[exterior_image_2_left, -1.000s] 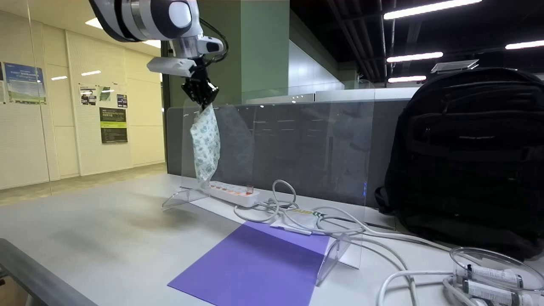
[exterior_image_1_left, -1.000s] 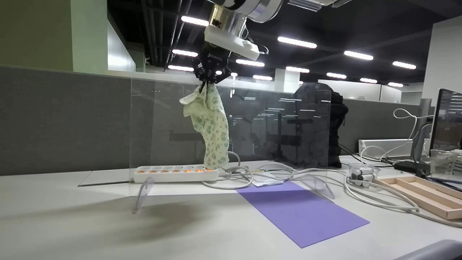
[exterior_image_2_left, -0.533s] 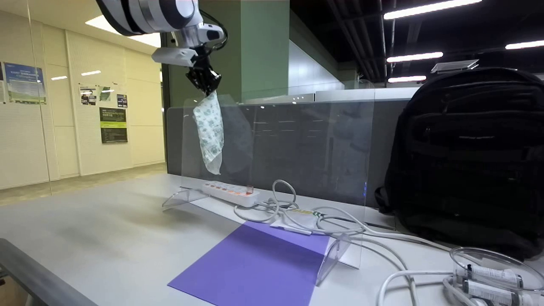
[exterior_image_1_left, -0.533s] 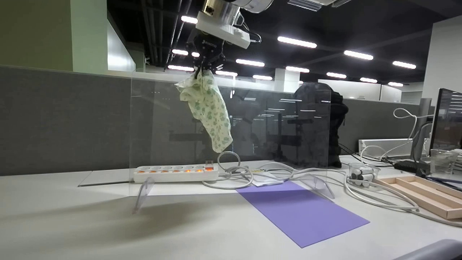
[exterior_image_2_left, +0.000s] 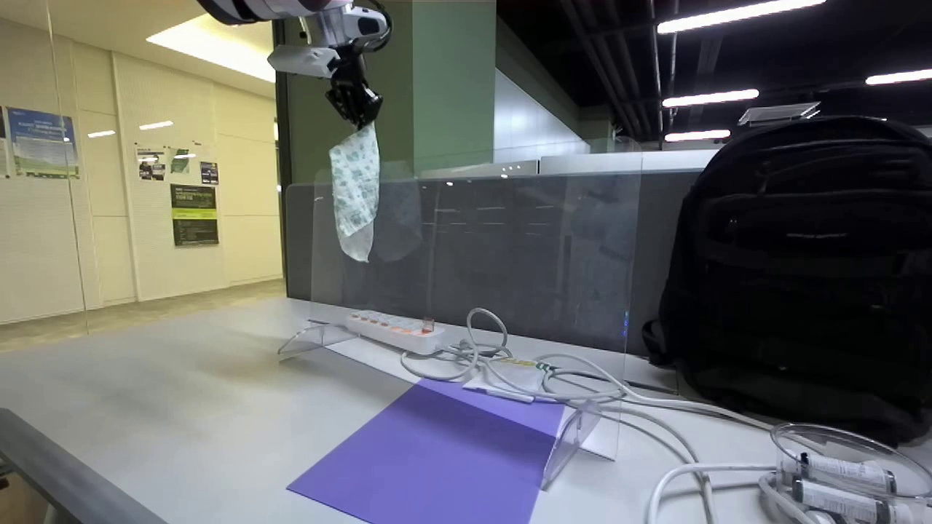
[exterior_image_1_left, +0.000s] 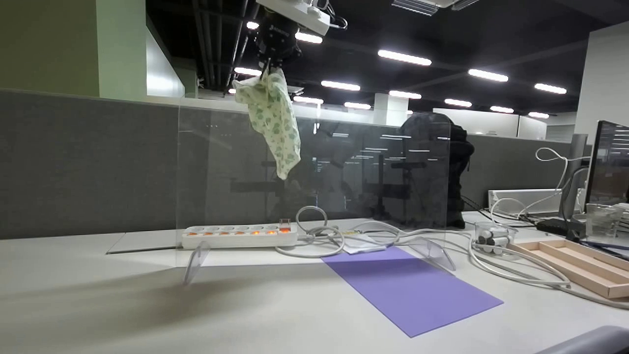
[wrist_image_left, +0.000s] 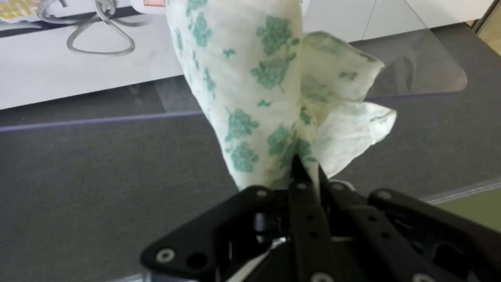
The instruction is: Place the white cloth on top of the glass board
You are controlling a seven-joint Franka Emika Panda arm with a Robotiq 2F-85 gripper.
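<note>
Cloth [exterior_image_1_left: 276, 123] hangs high from the hand [wrist_image_left: 309, 168], next to the clear board [exterior_image_1_left: 344, 187]

The cloth, pale with a green leafy print, dangles in loose folds well above the counter [exterior_image_1_left: 123, 305]. The hand is clenched on its top, and the wrist view shows two loose flaps spreading to one side of the grip. In both exterior views the cloth's upper part rises past the board's top edge while its lower part overlaps the pane; whether the two touch cannot be told. The board stands upright on clear feet [exterior_image_1_left: 195, 263]. Through it a white power strip [exterior_image_1_left: 239, 239] shows, with tangled cables [exterior_image_2_left: 477, 353] just beside. A purple sheet [exterior_image_1_left: 417, 295] reaches under the board's lower edge. Farther out are a black backpack [exterior_image_2_left: 801, 276], a grey partition [exterior_image_1_left: 88, 167] and, in an exterior view, a wooden tray [exterior_image_1_left: 616, 291].
</note>
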